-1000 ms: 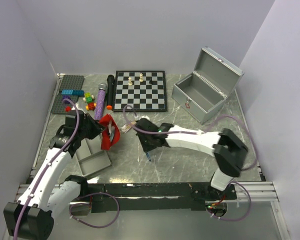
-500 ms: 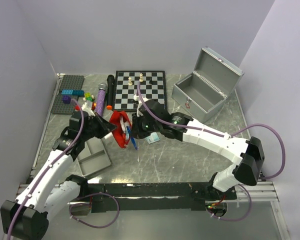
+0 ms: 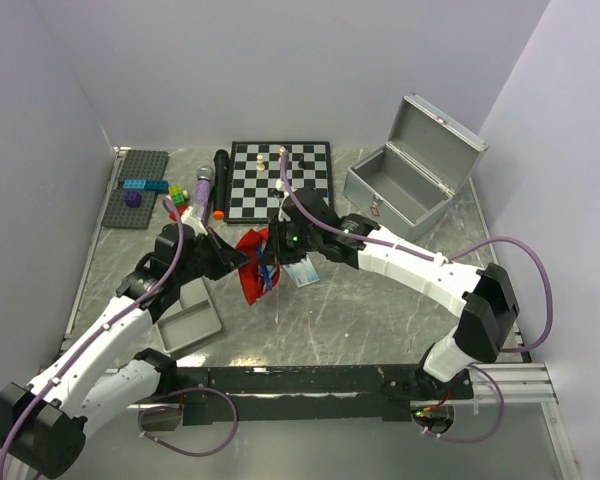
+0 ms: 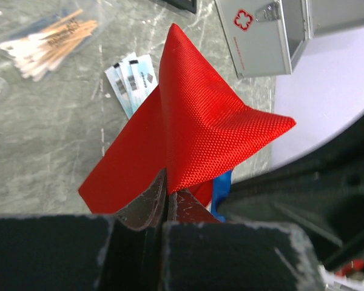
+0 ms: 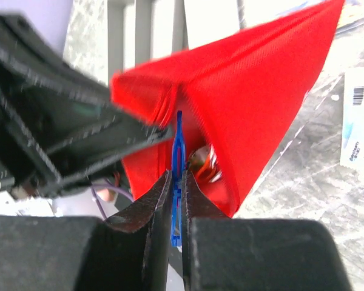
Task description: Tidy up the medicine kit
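Observation:
My left gripper [image 3: 232,262] is shut on the edge of a red fabric pouch [image 3: 252,272] and holds it up above the table with its mouth open. In the left wrist view the pouch [image 4: 194,127] rises from the closed left gripper [image 4: 165,197]. My right gripper [image 3: 278,256] is shut on blue plastic tweezers [image 5: 178,163], whose tip is inside the pouch's mouth [image 5: 255,103]. An orange and metal item [image 5: 204,162] shows inside the pouch. White packets [image 3: 302,273] lie on the table beside it. The open grey first-aid box [image 3: 405,190] stands at the back right.
A grey tray [image 3: 190,316] lies under the left arm. A bag of cotton swabs [image 4: 48,39] lies beyond the pouch. A chessboard [image 3: 280,180], two microphones [image 3: 202,192] and a Lego baseplate [image 3: 138,185] with bricks sit along the back.
My right gripper brought the blue tweezers from the table left and back to the pouch's mouth. My left gripper carried the pouch to the right, towards it.

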Robot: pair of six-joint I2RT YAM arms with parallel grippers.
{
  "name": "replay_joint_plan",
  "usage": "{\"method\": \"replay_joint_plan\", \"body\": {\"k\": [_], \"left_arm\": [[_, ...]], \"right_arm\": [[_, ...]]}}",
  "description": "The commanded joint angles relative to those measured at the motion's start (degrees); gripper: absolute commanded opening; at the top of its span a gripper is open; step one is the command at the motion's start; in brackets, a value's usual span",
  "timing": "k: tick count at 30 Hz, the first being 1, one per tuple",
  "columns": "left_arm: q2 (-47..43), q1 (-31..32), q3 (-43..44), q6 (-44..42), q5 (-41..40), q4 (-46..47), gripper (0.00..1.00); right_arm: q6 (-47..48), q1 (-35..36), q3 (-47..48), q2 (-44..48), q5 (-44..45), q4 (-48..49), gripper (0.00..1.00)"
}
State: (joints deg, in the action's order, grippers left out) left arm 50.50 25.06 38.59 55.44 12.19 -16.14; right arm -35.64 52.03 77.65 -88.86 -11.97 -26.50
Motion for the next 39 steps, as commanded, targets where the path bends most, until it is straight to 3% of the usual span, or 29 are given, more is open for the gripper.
{"method": "replay_joint_plan", "body": {"k": [1, 10, 16, 21, 28, 34, 39], "left_arm": [[0.21, 1.39, 1.67, 2.21, -1.37, 4.98, 0.01], [-0.23, 2.71, 0.88, 4.33, -2.60, 7.44, 0.01], [-0.23, 2.89, 0.87, 3.80, -2.78, 6.83, 0.01], [-0.58, 2.80, 1.14, 2.83, -3.83, 5.60, 0.01], [0.30, 2.80, 2.71, -0.58, -5.07, 2.69, 0.01], [4.86, 2.80, 7.37, -14.37, 8.26, 2.69, 0.01], [6.80, 5.60, 9.13, -21.76, 18.21, 4.45, 0.01]], "right_arm": [[-5.31, -1.14, -1.00, -0.43, -0.25, 4.79, 0.00], [-8.40, -1.32, 0.40, -3.42, 1.07, 3.74, 0.00], [-5.24, -1.32, -0.74, -1.15, 0.98, 4.96, 0.50], [-2.78, -0.88, -0.39, 1.67, 1.68, 4.35, 0.68], [2.23, -0.61, 2.16, 8.42, -1.13, 1.19, 0.72], [14.44, -1.31, -0.72, 19.75, 9.14, -0.93, 0.71], [21.13, -2.11, -11.27, 29.34, 7.39, 4.88, 0.72]]}}
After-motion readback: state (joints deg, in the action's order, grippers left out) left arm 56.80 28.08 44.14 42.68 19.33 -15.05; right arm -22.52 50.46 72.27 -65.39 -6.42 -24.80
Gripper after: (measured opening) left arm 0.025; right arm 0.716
